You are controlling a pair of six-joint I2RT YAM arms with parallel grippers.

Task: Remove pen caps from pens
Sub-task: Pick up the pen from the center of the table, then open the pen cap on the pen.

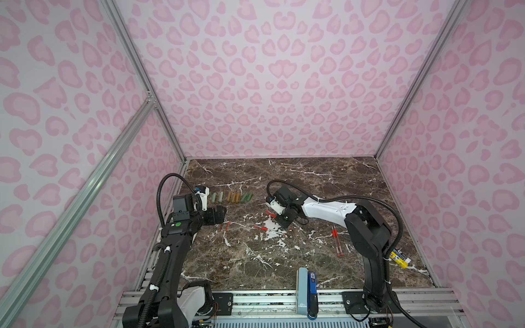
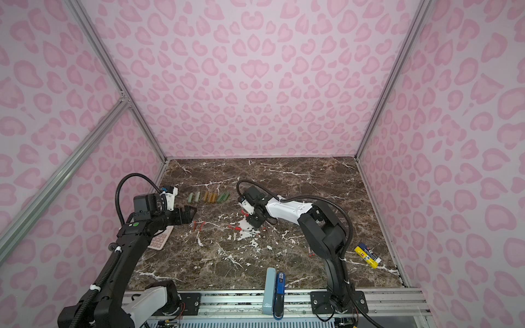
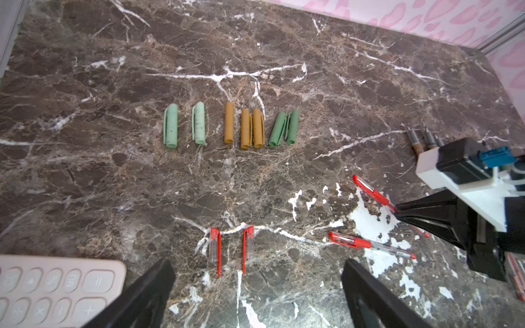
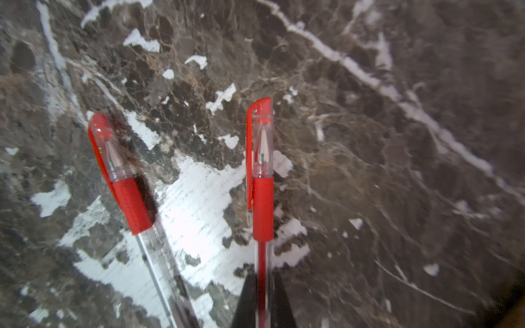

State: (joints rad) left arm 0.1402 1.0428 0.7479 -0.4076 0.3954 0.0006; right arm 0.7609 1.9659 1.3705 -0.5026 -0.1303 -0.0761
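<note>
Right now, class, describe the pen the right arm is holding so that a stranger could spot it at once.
On the brown marble table, find the right pincer near the middle. It is shut on the clear barrel of a capped pen with a red grip. The look-alike pen beside it lies free, ungripped.

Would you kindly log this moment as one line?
right end effector: shut on capped red pen | left end effector: open | loose caps: in row

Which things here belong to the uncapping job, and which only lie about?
Job: red pen in right end effector, second capped red pen, row of green and tan caps, two loose red caps.
Lying about: pink calculator, yellow-and-blue box, blue stapler.
</note>
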